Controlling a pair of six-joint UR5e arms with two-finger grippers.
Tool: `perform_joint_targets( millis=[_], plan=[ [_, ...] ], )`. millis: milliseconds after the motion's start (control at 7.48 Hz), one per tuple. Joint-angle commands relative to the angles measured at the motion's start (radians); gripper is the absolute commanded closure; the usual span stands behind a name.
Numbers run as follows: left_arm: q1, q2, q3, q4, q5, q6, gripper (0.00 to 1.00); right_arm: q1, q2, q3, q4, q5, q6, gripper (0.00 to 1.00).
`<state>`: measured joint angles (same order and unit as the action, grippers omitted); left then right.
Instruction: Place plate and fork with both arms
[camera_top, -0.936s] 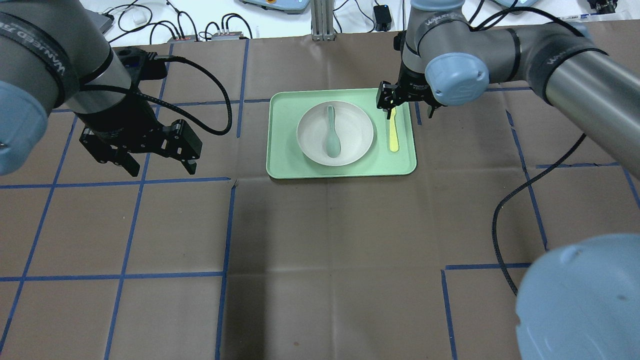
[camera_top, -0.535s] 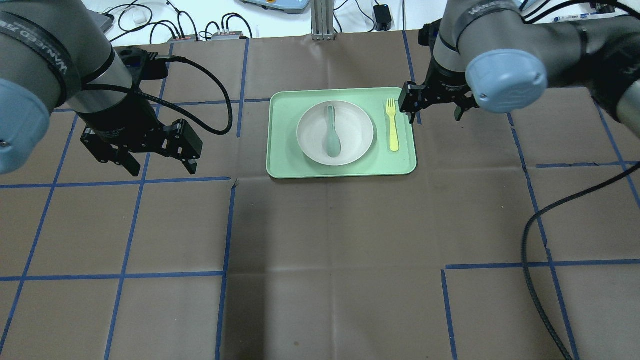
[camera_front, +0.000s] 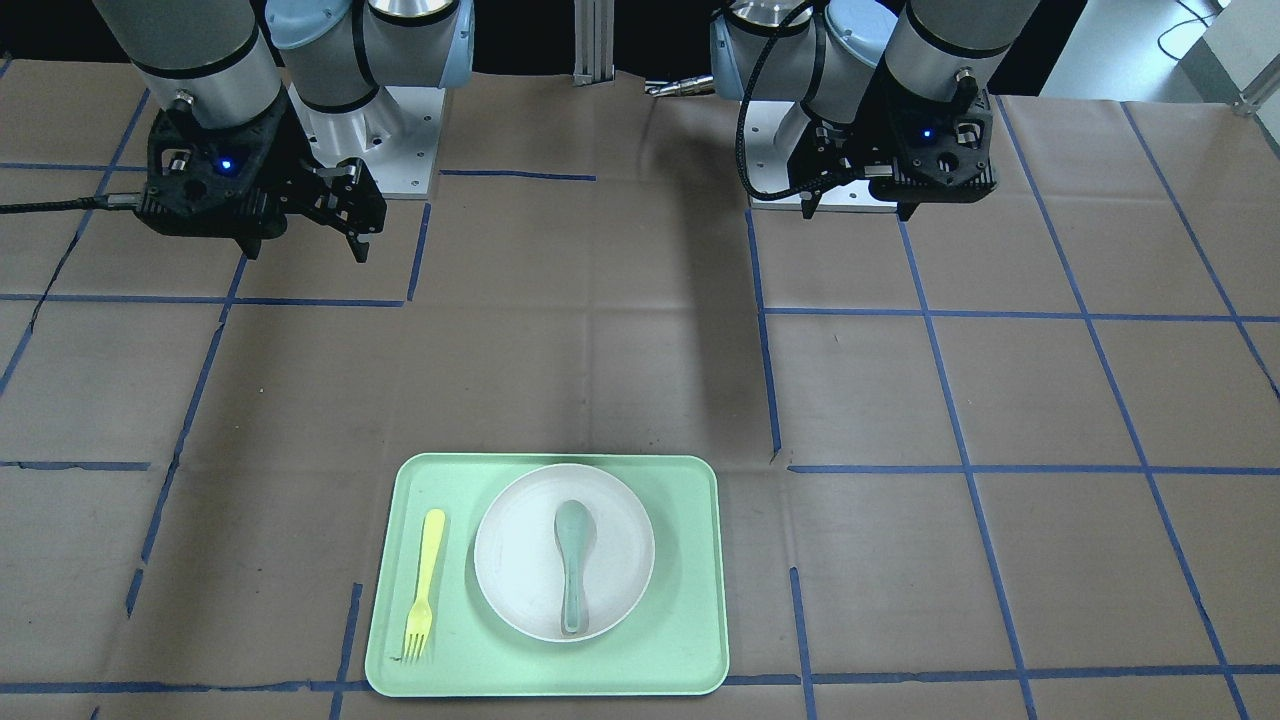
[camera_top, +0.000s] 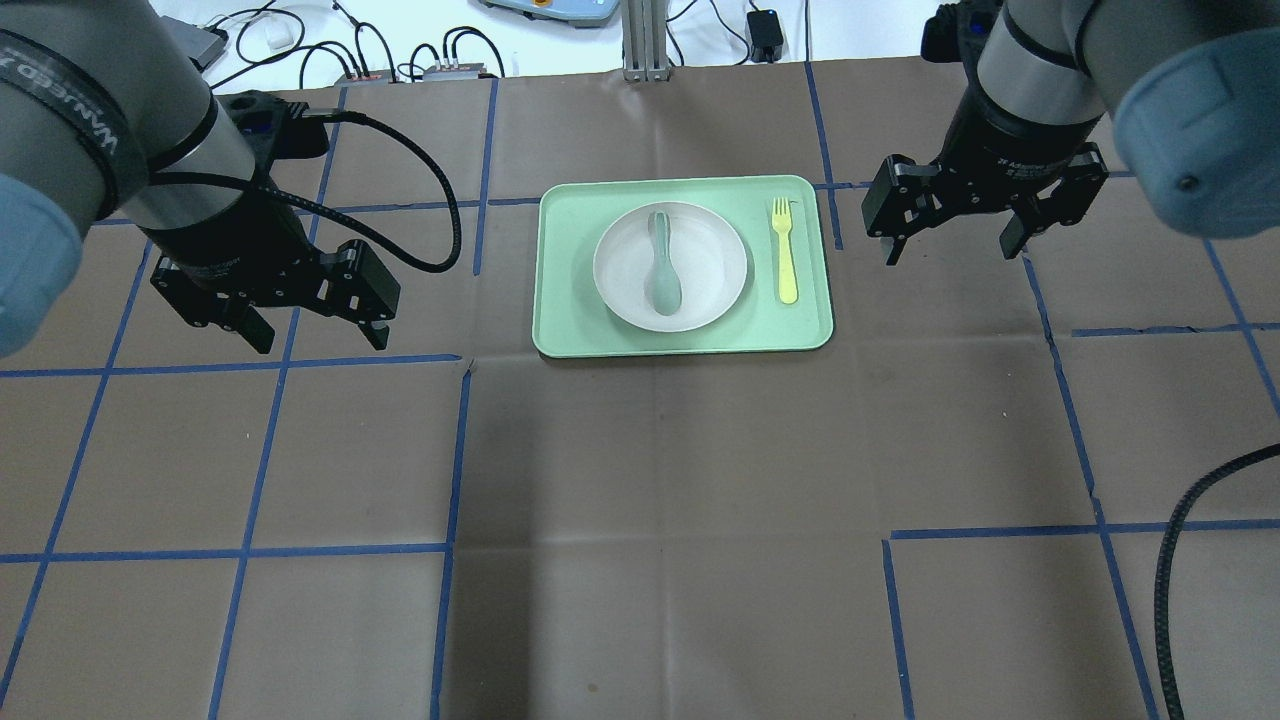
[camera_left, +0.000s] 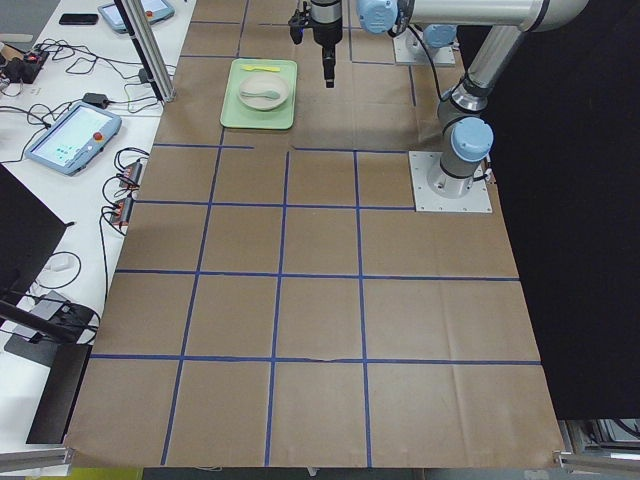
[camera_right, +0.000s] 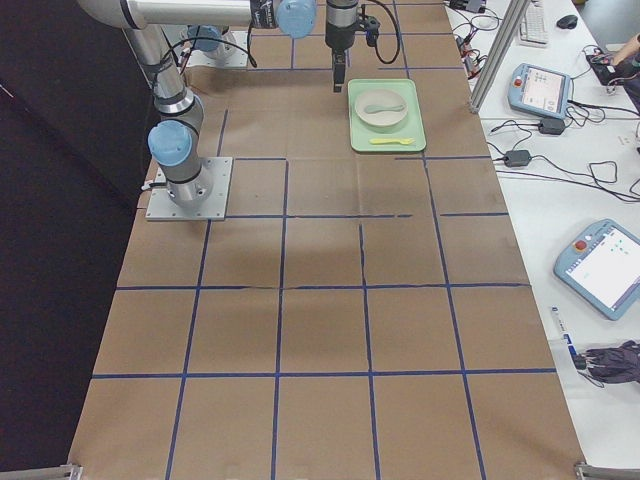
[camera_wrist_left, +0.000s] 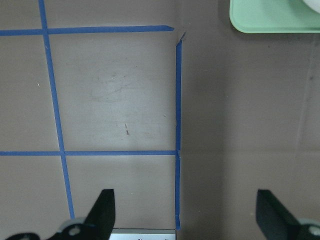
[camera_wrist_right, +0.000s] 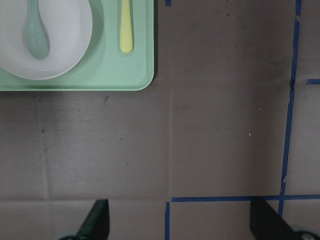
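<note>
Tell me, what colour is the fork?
The fork is pale yellow, clearest in the overhead exterior view.

A mint-green tray (camera_top: 570, 330) sits on brown paper (camera_top: 640, 500) that covers the table and is crossed by a grid of blue tape (camera_top: 250, 550). A grey-green spoon (camera_top: 662, 265) lies over the tray's middle, bowl end toward the table's middle. Past the paper's far edge stand a metal post (camera_top: 640, 40) and a black adapter (camera_top: 765, 45); a pendant (camera_left: 68, 140) lies on the white bench
</note>
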<state>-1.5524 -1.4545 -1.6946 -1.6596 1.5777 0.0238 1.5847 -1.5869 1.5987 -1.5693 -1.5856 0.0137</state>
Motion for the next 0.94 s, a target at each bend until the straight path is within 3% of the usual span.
perform_joint_targets(
  millis=[0,802],
  plan=[
    [0.000,-0.010,0.000,0.000,-0.002,-0.005,0.00,0.001,0.030,-0.046,0.034,0.001,0.002,0.00],
    [0.000,0.006,-0.037,0.004,-0.001,0.004,0.00,0.001,0.031,-0.046,0.035,-0.005,0.002,0.00]
  ],
)
